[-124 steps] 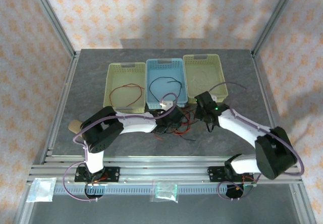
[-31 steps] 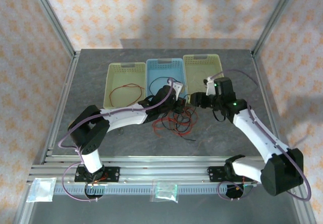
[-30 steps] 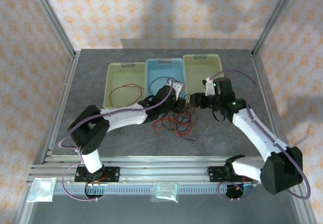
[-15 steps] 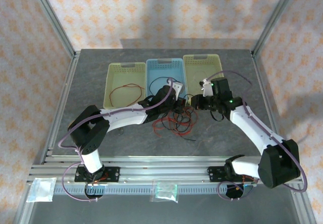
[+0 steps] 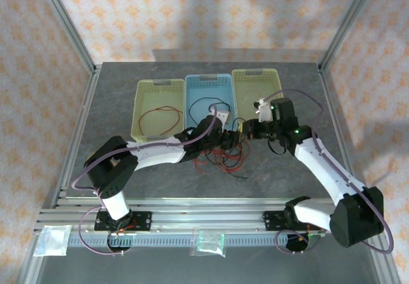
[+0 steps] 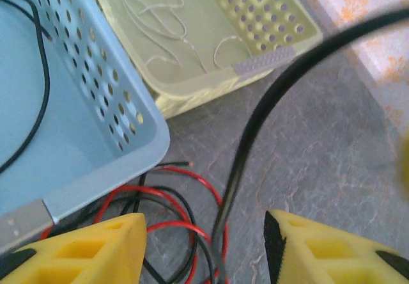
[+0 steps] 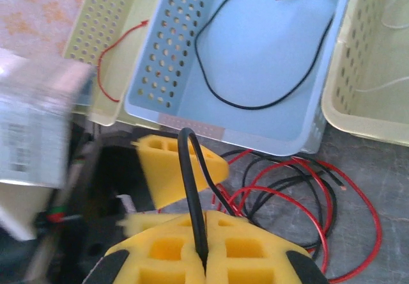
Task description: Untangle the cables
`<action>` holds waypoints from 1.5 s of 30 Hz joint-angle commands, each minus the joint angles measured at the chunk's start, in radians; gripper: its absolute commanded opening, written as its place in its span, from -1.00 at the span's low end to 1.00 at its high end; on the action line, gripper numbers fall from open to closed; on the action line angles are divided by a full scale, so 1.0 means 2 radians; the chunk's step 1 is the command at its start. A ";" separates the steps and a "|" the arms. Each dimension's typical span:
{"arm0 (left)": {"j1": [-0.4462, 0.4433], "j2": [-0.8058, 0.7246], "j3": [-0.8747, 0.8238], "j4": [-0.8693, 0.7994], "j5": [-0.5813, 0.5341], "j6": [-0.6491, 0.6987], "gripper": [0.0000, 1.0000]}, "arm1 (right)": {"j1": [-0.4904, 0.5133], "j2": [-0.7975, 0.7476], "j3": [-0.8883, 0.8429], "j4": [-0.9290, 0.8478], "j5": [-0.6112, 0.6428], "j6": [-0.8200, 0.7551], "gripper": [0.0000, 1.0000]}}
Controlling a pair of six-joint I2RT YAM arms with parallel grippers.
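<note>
- Right gripper (image 7: 206, 228): fingers pressed together, pinching a black cable (image 7: 192, 181) that rises in a loop from the seam between them.
- Left gripper (image 6: 204, 245): jaws spread, with the same black cable running up through the gap; contact with either pad not clear.
- Tangle of red and black cables (image 5: 218, 158) on the grey table (image 5: 275, 176), just in front of the blue basket (image 5: 211, 78), under both grippers.
- Looped black wire (image 7: 268, 98) inside the blue basket.
- Red cable (image 5: 160, 113) in the left yellow basket (image 5: 142, 95).
- Pale wires (image 6: 153, 28) in the right yellow basket (image 6: 268, 60).
</note>
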 commanded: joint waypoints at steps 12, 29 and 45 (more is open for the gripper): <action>-0.028 0.029 -0.023 0.023 -0.020 -0.035 0.07 | 0.000 -0.044 0.050 0.004 -0.028 0.007 -1.00; -0.036 0.051 -0.047 0.032 -0.031 -0.061 0.05 | -0.001 -0.047 0.203 -0.064 -0.008 -0.011 -1.00; -0.040 -0.059 -0.072 0.029 -0.067 -0.062 0.28 | 0.000 -0.055 0.257 -0.071 0.110 0.013 -1.00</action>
